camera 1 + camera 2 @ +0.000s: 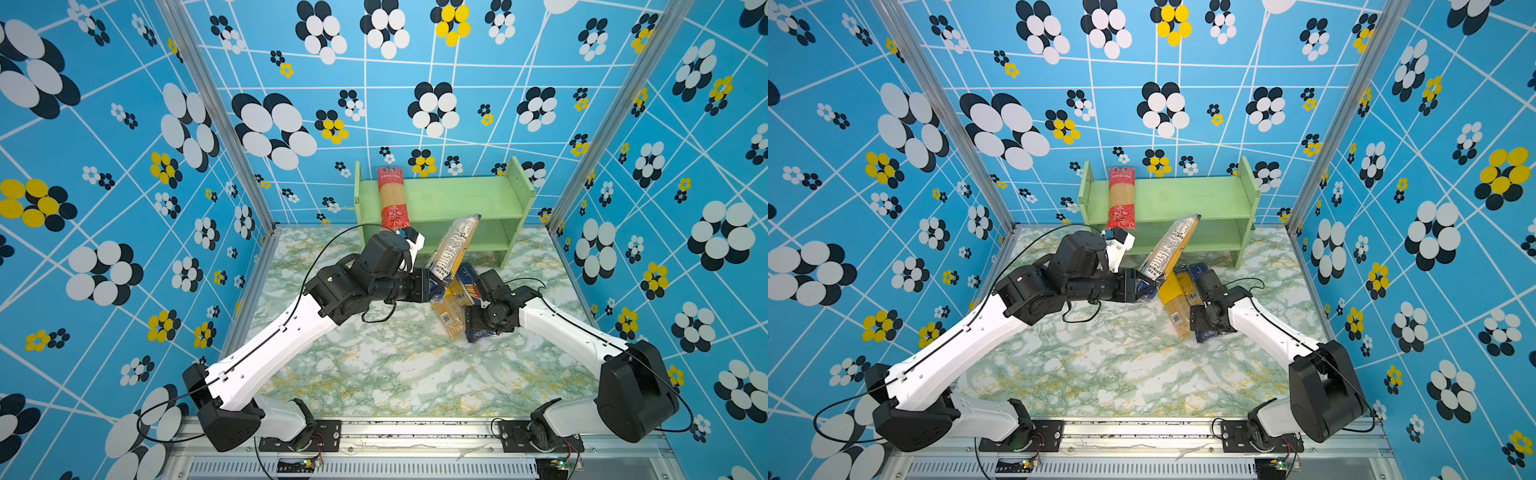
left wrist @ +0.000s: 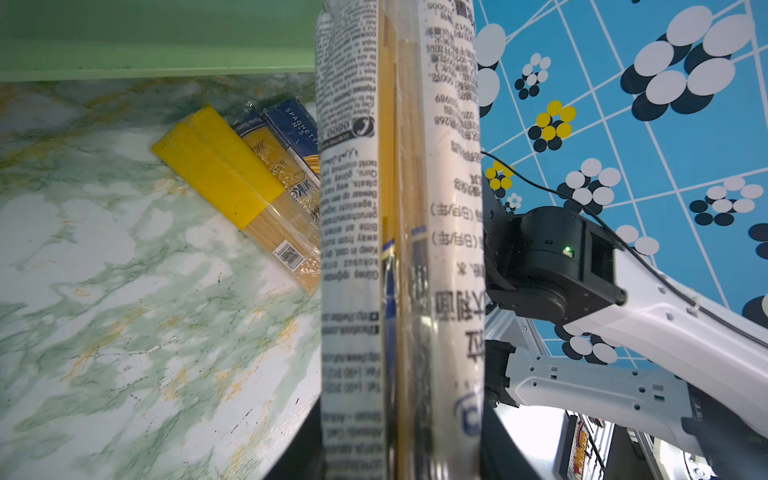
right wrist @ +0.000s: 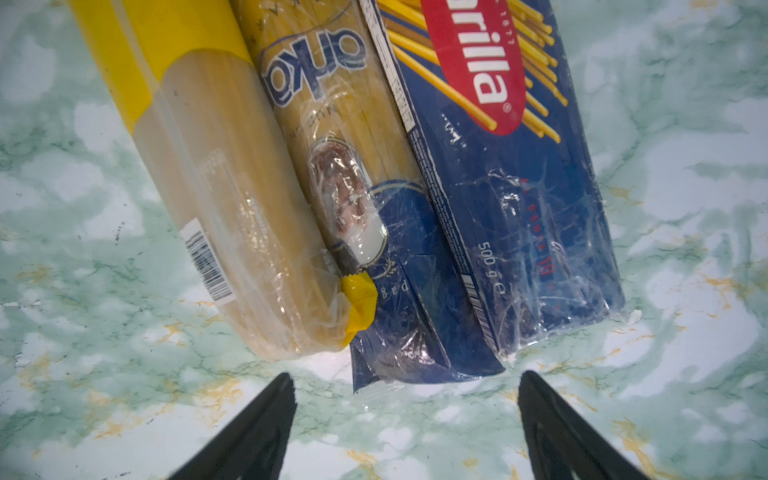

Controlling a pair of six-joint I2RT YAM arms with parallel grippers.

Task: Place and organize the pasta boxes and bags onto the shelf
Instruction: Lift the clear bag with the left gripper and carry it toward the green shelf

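Left wrist view: left gripper pinches the printed bag, tilted toward the shelf; level it before sliding in; right gripper, fingers spread, by three packs around the tabletop's middle.

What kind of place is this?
Probably a robot test booth: left arm and right arm bolted to a metal rail, flowery blue panel walls, and a green shelf on a marble-look table.
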